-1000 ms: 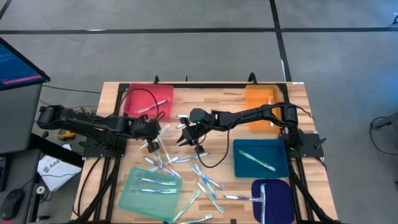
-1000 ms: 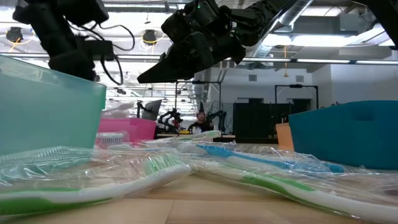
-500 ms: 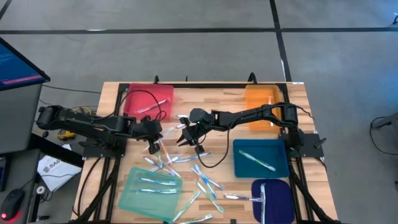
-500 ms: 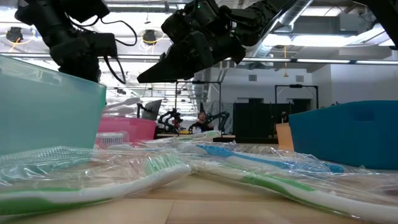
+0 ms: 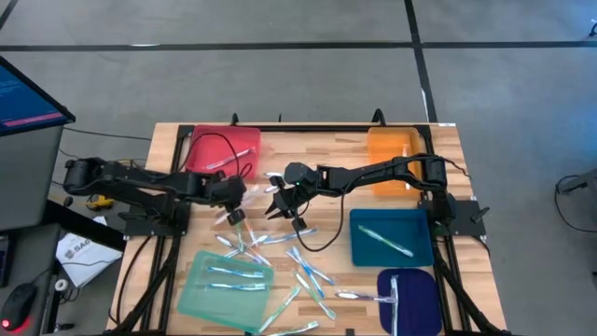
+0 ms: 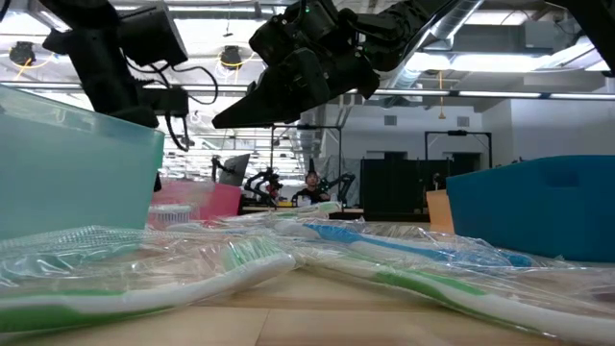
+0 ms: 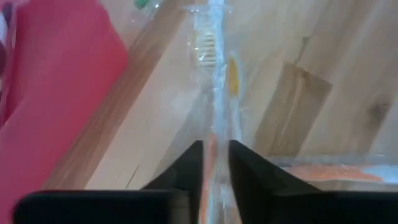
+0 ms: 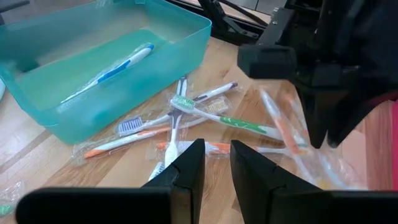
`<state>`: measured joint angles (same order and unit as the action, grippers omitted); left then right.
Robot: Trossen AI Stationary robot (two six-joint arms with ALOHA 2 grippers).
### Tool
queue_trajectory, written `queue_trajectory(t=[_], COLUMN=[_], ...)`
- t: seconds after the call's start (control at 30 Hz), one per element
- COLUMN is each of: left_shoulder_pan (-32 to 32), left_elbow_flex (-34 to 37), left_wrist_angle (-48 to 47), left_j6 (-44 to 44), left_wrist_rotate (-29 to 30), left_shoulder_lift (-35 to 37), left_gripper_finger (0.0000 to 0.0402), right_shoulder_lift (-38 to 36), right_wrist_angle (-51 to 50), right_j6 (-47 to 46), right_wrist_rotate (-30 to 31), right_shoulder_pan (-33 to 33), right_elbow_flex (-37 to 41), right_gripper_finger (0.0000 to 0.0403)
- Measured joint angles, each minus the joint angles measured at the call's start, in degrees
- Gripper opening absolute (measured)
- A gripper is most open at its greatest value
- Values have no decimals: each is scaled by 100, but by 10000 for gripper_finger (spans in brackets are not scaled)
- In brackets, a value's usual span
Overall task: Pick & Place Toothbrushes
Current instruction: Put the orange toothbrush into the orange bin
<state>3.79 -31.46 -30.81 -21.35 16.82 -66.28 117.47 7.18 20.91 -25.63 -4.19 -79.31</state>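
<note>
Several wrapped toothbrushes (image 5: pixel 250 241) lie loose on the wooden table's middle and near part. My left gripper (image 5: pixel 233 215) hangs low beside the pink tray (image 5: pixel 222 149). Its fingers stand narrowly open either side of one wrapped toothbrush with orange parts (image 7: pixel 214 68), which lies on the wood. My right gripper (image 5: pixel 278 210) hovers above the table's middle. Its fingers (image 8: pixel 189 165) are a narrow gap apart with nothing between them. The loose toothbrushes (image 8: pixel 211 115) lie below it. My left gripper straddles the orange toothbrush's handle (image 7: pixel 216 146) in its clear wrapper; whether the fingers touch it I cannot tell. They come slanting down from the table's left and lie along the toothbrush, whose bristle end (image 7: pixel 205 43) points away on the table.
A light green tray (image 5: pixel 201 291) at the near left holds a few toothbrushes. The blue tray and pink tray hold one each, the purple tray two, one sticking out over its rim. An orange tray (image 5: pixel 392 173) stands far right. A black cable (image 5: pixel 317 245) loops under my right arm.
My left gripper has sunk a little and shifted toward the table's middle. My right arm has kept still.
</note>
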Motion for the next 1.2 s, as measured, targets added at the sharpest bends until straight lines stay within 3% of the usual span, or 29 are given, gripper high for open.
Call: queue_trajectory(t=[0.17, 0.3, 0.93, 1.2], left_shoulder_pan=[191, 241, 186, 410], left_elbow_flex=[0, 2, 2, 2], left_wrist_angle=[-26, -37, -82, 440], left_j6=[-162, -53, 141, 160], left_wrist_rotate=[190, 214, 92, -27], left_shoulder_lift=[114, 153, 99, -635], left_gripper_finger=[147, 170, 166, 163], right_shoulder_lift=[0, 0, 0, 0], right_wrist_angle=[-7, -7, -4, 13], right_j6=[0, 0, 0, 0], right_wrist_rotate=[0, 0, 0, 0], right_shoulder_pan=[-2, 0, -1, 0], right_elbow_flex=[0, 0, 0, 0], right_gripper_finger=[71, 71, 71, 71])
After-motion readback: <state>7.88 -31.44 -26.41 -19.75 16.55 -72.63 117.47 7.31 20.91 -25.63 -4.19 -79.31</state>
